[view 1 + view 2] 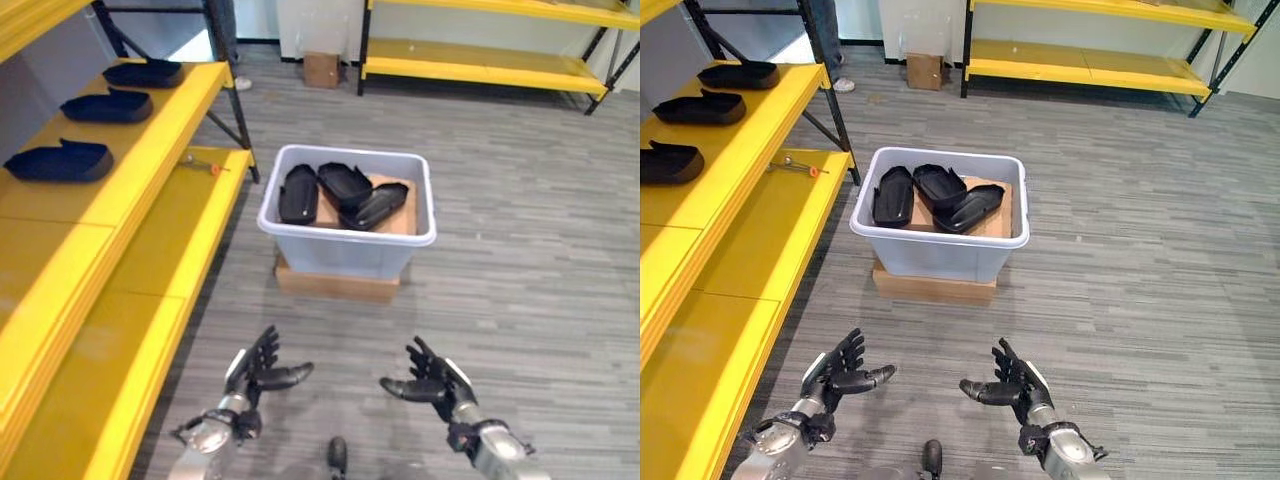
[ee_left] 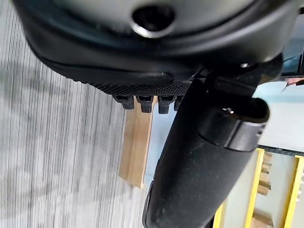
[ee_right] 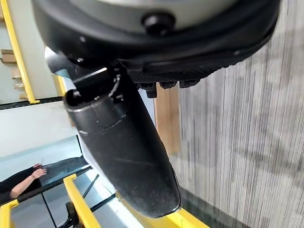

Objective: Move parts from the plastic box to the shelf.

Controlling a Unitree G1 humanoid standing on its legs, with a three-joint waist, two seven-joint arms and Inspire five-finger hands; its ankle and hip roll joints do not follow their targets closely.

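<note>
Yellow shelf [image 1: 150, 200] runs along the robot's left w/ three dark parts [image 1: 60, 160] already on its upper level. The pale plastic box [image 1: 345, 245] sits on a cardboard slab [image 1: 335, 285] on the floor just ahead, three more black parts [image 1: 340, 195] inside. Left hand [image 1: 258, 372] and right hand [image 1: 432, 382] hover low, well short of the box, palms facing each other, fingers loosely spread, both empty.
</note>
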